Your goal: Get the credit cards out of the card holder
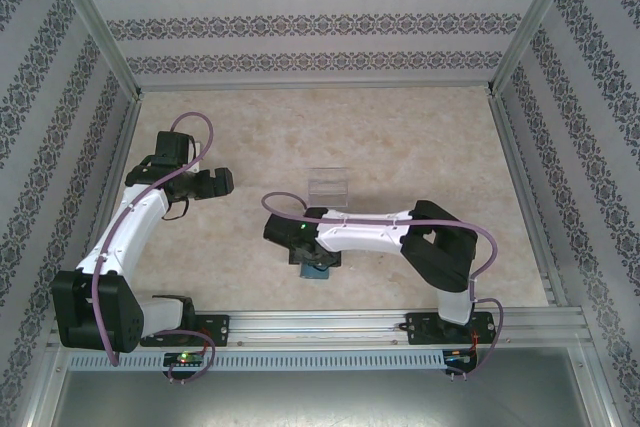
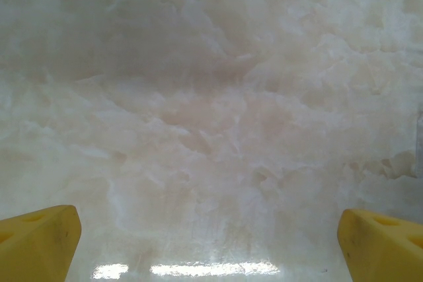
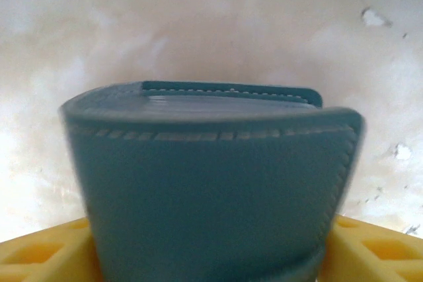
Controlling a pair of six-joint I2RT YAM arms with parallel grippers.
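Observation:
The card holder [image 3: 211,189] is a teal-blue folded wallet with pale stitching, standing bowed between the yellow fingers [image 3: 373,249] of my right gripper [image 3: 211,259]. It touches both fingers, which are opening at its sides. From above, the card holder [image 1: 318,269] shows just under the right gripper [image 1: 308,252], near the table's front middle. The credit cards are hidden inside the fold. My left gripper [image 1: 226,183] hangs over bare table at the left. In its wrist view the left gripper [image 2: 211,249] is wide open, with nothing between its yellow fingertips [image 2: 39,246].
A clear plastic box [image 1: 328,187] stands just behind the right gripper, in the middle of the marbled table [image 1: 420,147]. Patterned walls enclose the table on three sides. A metal rail [image 1: 330,325] runs along the near edge.

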